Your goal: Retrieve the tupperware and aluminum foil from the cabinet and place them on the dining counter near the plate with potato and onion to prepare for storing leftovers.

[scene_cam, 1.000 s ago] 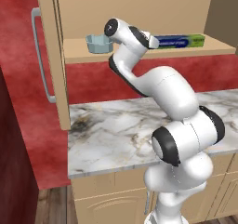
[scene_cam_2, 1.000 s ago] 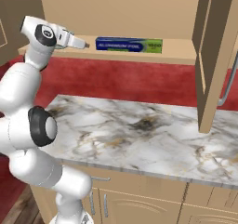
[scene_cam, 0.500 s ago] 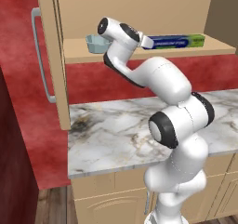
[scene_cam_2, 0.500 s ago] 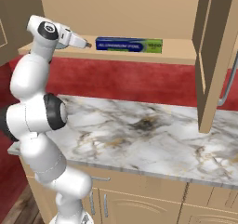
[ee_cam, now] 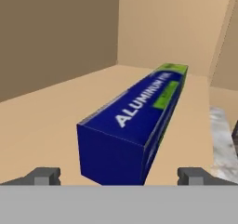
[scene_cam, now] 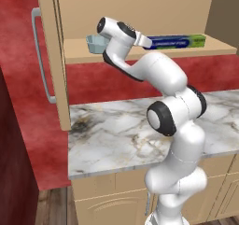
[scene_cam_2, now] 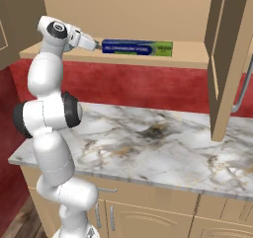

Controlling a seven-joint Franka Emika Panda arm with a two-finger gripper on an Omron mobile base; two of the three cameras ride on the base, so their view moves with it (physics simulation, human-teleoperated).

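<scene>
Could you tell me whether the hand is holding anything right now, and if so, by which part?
Nothing is held: the hand is open, its fingertips either side of the aluminum foil's blue end.

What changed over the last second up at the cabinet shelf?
The gripper edged closer to the blue end of the aluminum foil, jaws open, nothing taken hold of. The foil, the tupperware and the open cabinet stayed put.

The gripper (scene_cam_2: 98,45) reaches onto the cabinet (scene_cam_2: 197,59) shelf, just at the blue end of the aluminum foil (scene_cam_2: 137,48), above a marble counter (scene_cam_2: 163,153)
</scene>
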